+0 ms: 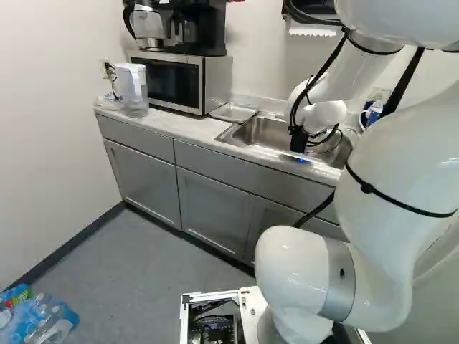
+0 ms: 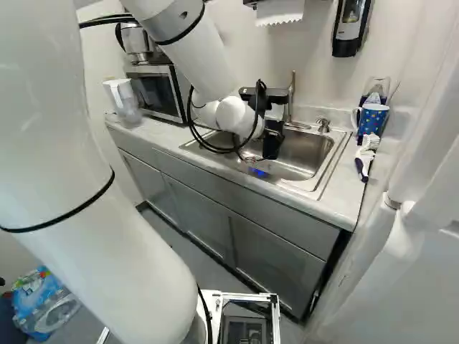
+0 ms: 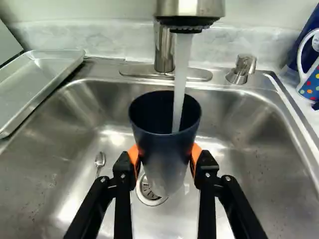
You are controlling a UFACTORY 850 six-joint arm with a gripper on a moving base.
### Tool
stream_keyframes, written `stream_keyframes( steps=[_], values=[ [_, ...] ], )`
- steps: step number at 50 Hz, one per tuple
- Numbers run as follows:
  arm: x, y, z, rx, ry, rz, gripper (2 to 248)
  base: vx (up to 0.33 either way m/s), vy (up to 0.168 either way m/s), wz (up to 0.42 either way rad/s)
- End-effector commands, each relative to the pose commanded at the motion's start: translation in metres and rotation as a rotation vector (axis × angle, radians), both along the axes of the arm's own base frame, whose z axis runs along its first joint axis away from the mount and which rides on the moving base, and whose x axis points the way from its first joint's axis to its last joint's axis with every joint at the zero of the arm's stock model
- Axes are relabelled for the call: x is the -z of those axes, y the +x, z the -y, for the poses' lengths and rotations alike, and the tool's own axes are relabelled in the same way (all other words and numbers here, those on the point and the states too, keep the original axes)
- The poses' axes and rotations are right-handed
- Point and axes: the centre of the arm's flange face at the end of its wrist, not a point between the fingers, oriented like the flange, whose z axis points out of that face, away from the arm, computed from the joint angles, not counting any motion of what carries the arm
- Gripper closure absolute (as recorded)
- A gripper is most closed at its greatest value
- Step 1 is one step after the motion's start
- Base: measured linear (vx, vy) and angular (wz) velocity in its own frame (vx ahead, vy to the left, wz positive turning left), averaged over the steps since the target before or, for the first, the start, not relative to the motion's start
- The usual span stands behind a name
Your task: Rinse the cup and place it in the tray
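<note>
My gripper (image 2: 271, 143) hangs over the sink in the right base view. In the wrist view the gripper (image 3: 166, 157) is shut on a dark blue cup (image 3: 162, 149), with an orange pad against either side. The cup is roughly upright, its open mouth under the faucet (image 3: 189, 12). Running water (image 3: 181, 74) falls from the spout into the cup. The metal tray (image 3: 35, 82) lies beside the sink (image 3: 75, 134), on the side toward the microwave; the tray (image 1: 233, 112) also shows in the left base view.
A spoon (image 3: 99, 160) lies in the sink near the drain (image 3: 149, 191). A dotted mug (image 2: 371, 118) and a brush (image 2: 364, 158) stand or lie at the counter's far end. A microwave (image 1: 179, 80) and a clear pitcher (image 1: 132, 89) are on the counter (image 1: 172, 123).
</note>
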Motion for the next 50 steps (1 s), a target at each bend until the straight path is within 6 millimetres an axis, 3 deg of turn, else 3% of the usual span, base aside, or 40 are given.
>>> stream_keyframes(
  steps=[50],
  values=[
    [0.0000, 0.0000, 0.0000, 0.000, 0.000, 0.000, 130, 0.000, 0.000, 0.000]
  ],
)
